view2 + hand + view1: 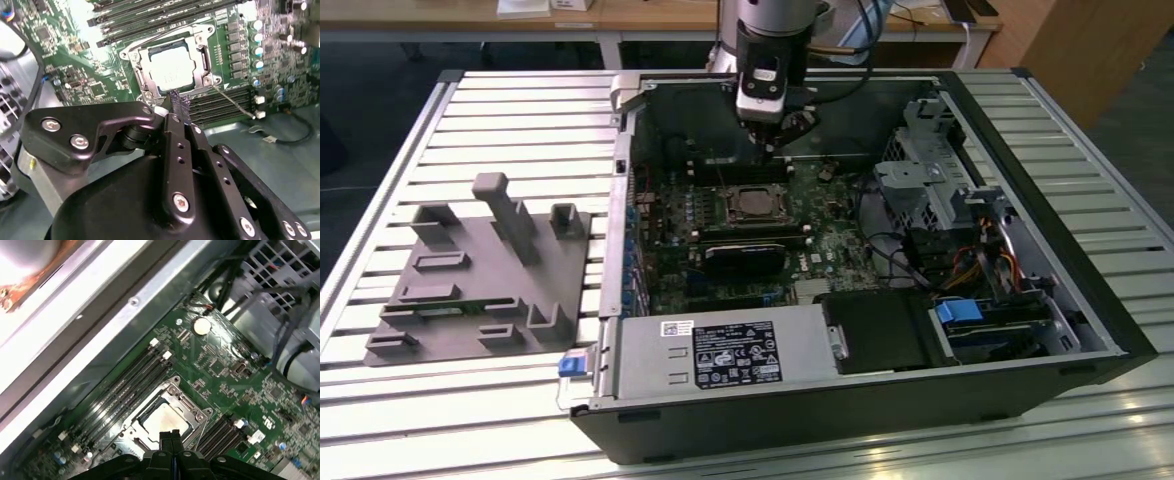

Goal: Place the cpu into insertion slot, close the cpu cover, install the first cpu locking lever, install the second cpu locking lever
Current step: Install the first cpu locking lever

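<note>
free room above the cpu cover (136, 62); memory slots (220, 102) flank it.

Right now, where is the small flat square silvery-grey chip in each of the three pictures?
Exterior view: the chip lies mid-case on the green circuit board.
First wrist view: chip just beyond the black tool tip.
Second wrist view: chip likewise just beyond that tip.
Shared landmark: the green circuit board.

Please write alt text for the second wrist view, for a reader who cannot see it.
The arm's black tool, fingers pressed together and holding nothing, points at an edge of the cpu cover. This metal frame lies around the silvery cpu on the green circuit board, with dark memory slots beside it.
</note>
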Action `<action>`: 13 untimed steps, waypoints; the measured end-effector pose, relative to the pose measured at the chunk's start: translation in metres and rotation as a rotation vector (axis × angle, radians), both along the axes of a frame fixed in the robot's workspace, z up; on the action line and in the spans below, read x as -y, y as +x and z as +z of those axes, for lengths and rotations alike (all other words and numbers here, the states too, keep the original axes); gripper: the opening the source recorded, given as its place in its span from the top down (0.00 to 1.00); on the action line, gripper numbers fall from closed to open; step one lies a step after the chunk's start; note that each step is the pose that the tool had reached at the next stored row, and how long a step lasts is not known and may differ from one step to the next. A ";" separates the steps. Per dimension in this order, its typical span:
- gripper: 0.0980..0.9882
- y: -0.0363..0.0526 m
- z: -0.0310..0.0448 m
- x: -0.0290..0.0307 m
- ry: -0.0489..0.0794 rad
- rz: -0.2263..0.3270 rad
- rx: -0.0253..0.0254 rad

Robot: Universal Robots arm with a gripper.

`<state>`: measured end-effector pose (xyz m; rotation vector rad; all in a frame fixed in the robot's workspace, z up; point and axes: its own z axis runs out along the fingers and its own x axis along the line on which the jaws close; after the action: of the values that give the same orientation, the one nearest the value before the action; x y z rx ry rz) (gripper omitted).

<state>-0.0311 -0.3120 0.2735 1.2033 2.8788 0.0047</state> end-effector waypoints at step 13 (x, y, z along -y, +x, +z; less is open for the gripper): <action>0.99 0.0000 -0.0002 0.0000 0.000 0.237 0.0000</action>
<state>-0.0311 -0.3120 0.2733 0.8547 3.0013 0.0087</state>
